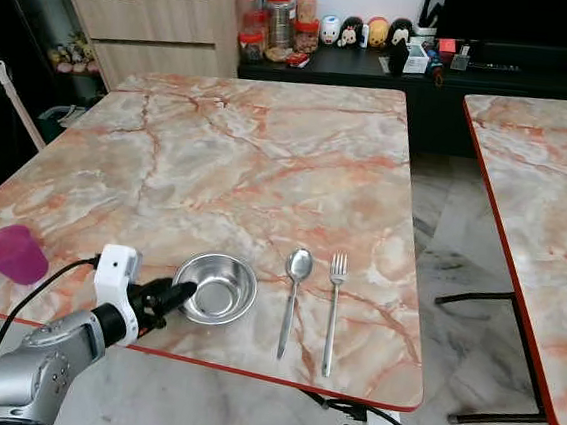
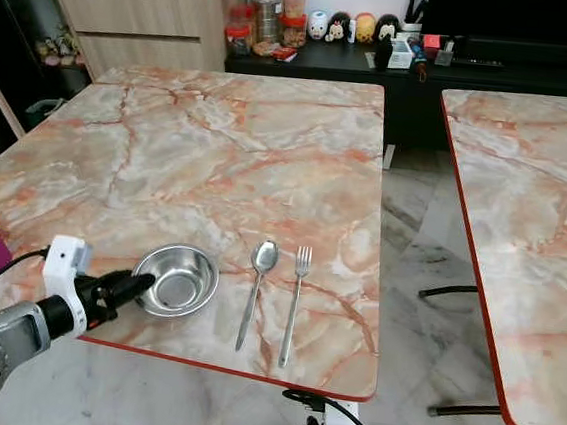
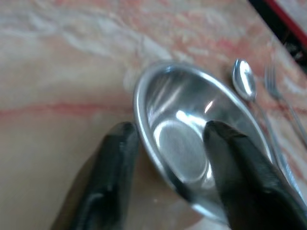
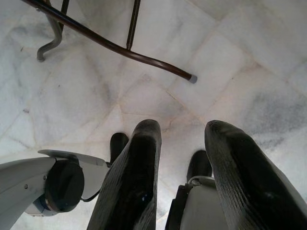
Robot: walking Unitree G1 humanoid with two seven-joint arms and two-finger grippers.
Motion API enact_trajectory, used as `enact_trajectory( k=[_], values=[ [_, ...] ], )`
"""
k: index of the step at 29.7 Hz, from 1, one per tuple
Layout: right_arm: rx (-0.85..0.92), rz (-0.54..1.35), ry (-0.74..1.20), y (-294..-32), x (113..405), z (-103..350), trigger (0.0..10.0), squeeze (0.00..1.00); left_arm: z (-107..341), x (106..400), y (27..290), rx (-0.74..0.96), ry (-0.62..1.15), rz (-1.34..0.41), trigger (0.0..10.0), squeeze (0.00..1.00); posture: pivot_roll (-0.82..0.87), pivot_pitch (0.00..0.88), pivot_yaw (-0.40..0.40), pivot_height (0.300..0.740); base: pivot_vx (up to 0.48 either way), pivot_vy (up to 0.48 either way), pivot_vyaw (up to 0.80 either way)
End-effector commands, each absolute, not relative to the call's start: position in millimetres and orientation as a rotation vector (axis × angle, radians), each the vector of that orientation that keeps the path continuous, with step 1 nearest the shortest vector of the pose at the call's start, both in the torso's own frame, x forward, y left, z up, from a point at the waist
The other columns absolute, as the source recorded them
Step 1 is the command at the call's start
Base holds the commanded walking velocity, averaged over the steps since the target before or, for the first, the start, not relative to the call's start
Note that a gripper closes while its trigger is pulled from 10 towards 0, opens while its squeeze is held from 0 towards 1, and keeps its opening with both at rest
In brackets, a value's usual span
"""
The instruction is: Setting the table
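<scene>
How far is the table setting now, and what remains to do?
Done: the silver metal spoon and silver metal fork lie side by side. In hand: the left pincer straddles the rim of the round steel bowl, fingers open. Left: the purple plastic cup stands apart.

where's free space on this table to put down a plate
The table is bare from its far edge down to the bowl, spoon and fork. Not free: between the purple cup and the bowl. The near edge is crowded, with the left gripper straddling the bowl's rim.
</scene>
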State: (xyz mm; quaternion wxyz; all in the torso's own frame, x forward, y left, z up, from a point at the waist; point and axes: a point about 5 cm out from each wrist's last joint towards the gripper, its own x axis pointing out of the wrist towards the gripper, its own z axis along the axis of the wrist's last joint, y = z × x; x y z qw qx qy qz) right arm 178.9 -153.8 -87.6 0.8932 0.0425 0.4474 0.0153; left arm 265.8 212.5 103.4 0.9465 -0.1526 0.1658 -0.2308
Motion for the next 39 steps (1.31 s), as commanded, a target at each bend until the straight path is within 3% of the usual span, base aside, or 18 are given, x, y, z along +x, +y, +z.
enact_trajectory(
  k=[1,16,17,39],
  values=[
    [0.105,0.022,0.925,-152,178,-88,10.0,0.0,118,268,220,-0.325,0.273,-0.459,10.0,1.0,0.14,0.045,0.114,0.74,0.0,0.0,0.0],
    [0.102,0.024,0.928,-152,178,-88,10.0,0.0,113,264,227,-0.305,0.314,-0.418,10.0,1.0,0.14,0.052,0.113,0.74,0.0,0.0,0.0],
    [0.102,0.024,0.927,-152,178,-88,10.0,0.0,110,264,227,-0.297,0.332,-0.409,10.0,0.0,0.14,0.052,0.114,0.74,0.0,0.0,0.0],
    [0.105,0.021,0.927,-152,177,-88,10.0,0.0,92,261,217,-0.276,0.441,-0.425,10.0,0.0,0.13,0.053,0.116,0.74,0.0,0.0,0.0]
  ],
)
